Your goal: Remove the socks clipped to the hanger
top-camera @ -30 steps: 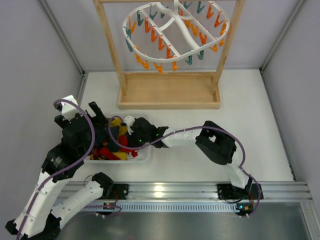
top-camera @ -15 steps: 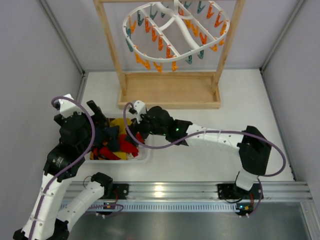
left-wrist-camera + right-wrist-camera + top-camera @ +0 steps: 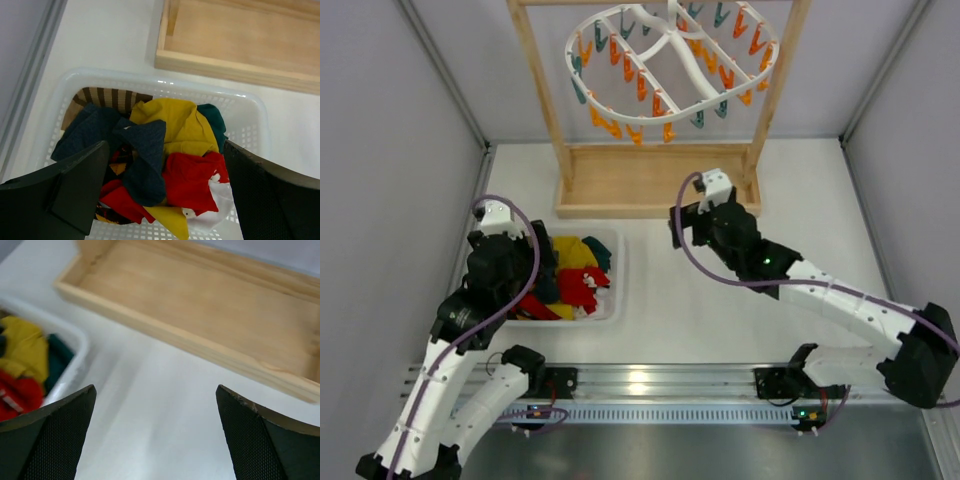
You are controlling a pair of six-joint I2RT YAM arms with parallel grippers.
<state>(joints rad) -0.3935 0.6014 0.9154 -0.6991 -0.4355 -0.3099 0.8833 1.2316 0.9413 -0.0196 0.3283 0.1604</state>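
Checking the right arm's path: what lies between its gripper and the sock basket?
Only bare white table separates the open right gripper from the basket, as the right wrist and top views show.

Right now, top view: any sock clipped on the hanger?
No: all the pegs in view on the hanger hang bare, and the socks lie piled in the white basket.

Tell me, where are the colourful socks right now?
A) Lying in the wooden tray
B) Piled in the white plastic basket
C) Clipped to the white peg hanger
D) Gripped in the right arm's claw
B: the socks lie heaped together in the basket, while the pegs on the hanger dangle with nothing clipped in them.
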